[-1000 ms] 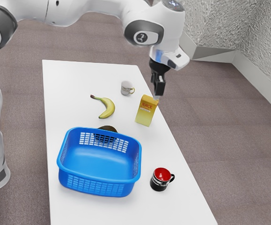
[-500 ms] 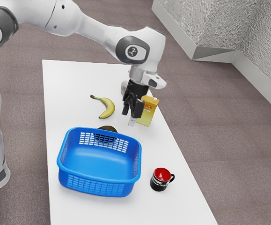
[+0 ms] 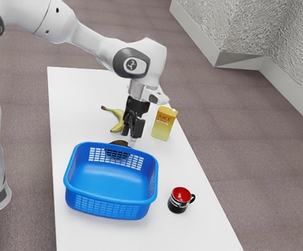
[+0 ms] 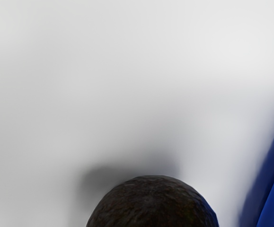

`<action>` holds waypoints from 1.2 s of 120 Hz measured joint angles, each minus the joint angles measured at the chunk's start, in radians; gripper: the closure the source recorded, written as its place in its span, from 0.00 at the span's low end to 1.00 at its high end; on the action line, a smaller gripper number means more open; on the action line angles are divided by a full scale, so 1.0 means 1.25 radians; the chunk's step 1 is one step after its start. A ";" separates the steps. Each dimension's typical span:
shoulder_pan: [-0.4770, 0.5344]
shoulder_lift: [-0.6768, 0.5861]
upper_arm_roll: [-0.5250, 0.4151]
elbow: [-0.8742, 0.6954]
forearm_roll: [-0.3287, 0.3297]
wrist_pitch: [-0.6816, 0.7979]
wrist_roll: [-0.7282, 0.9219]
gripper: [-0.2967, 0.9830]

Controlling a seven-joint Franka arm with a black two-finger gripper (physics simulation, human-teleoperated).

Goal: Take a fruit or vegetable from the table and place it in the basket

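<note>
The black gripper, pointing down with its fingers apart, is open just above and beside a dark brown, rounded avocado-like thing. That thing rests against or close to the far wall of the blue basket, which partly hides it. In the wrist view the dark rounded thing lies at the lower edge, near the blue basket. Behind the gripper, a yellow banana is partly covered. Whether the fingertips touch the dark thing cannot be told.
A yellow juice carton stands on the white table, a short way from the gripper toward the exterior view's right. The black mug with a red inside is beside the basket, near the table's long edge.
My hand has swung from above the carton toward the exterior view's left and come down beside the dark thing. The arm now covers the small white mug and part of the banana.
</note>
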 joint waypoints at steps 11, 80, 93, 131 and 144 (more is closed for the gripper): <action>-0.001 -0.006 -0.001 -0.017 -0.009 0.008 0.007 0.23; -0.001 -0.031 -0.006 -0.090 -0.059 0.043 0.033 0.23; 0.000 -0.034 -0.006 -0.097 -0.062 0.047 0.035 0.23; 0.002 -0.042 -0.006 -0.110 -0.064 0.051 0.039 0.36; 0.002 -0.048 -0.005 -0.110 -0.062 0.052 0.034 0.48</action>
